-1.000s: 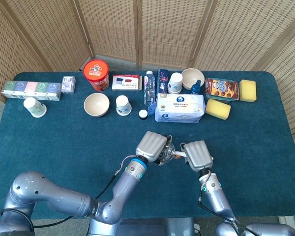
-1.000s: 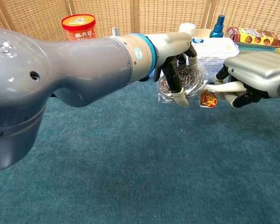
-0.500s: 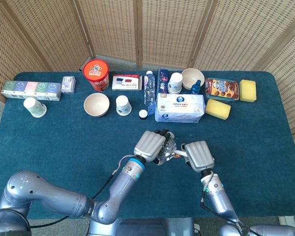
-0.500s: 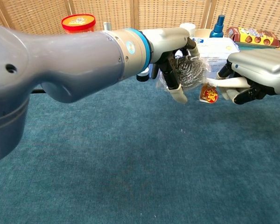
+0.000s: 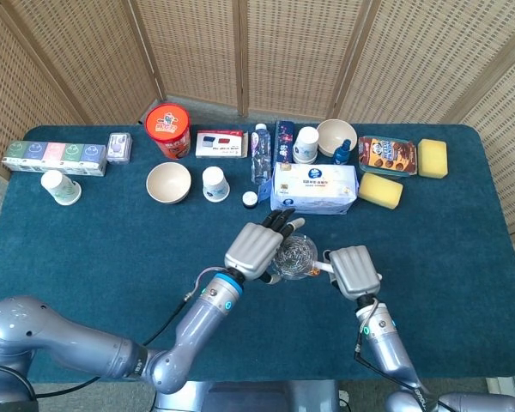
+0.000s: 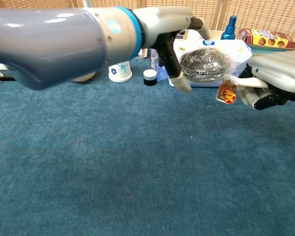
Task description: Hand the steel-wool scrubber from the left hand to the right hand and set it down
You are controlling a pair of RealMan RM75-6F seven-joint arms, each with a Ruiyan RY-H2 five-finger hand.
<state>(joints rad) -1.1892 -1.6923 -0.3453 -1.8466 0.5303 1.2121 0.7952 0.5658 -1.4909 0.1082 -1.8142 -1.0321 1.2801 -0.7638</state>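
Observation:
The steel-wool scrubber [image 6: 204, 64], a grey wire ball in a clear wrapper with a red and yellow tag [image 6: 227, 92], hangs above the blue cloth at table centre [image 5: 296, 256]. My right hand [image 6: 278, 83] pinches the white handle at the tag end from the right [image 5: 354, 270]. My left hand [image 5: 257, 245] is on the scrubber's left with its fingers stretched out over the ball. Its thumb [image 6: 179, 83] lies beside the wrapper, and nothing is held in it.
Just behind the hands stands a white tissue box [image 5: 314, 189]. Along the back are a bowl [image 5: 168, 182], a paper cup [image 5: 215, 183], a bottle cap [image 5: 250, 199], a red canister [image 5: 169, 129], a water bottle [image 5: 259, 154] and yellow sponges [image 5: 380, 190].
My left hand has uncurled its fingers from the scrubber and lifted slightly. The scrubber now hangs from the right hand's pinch, which has held throughout.

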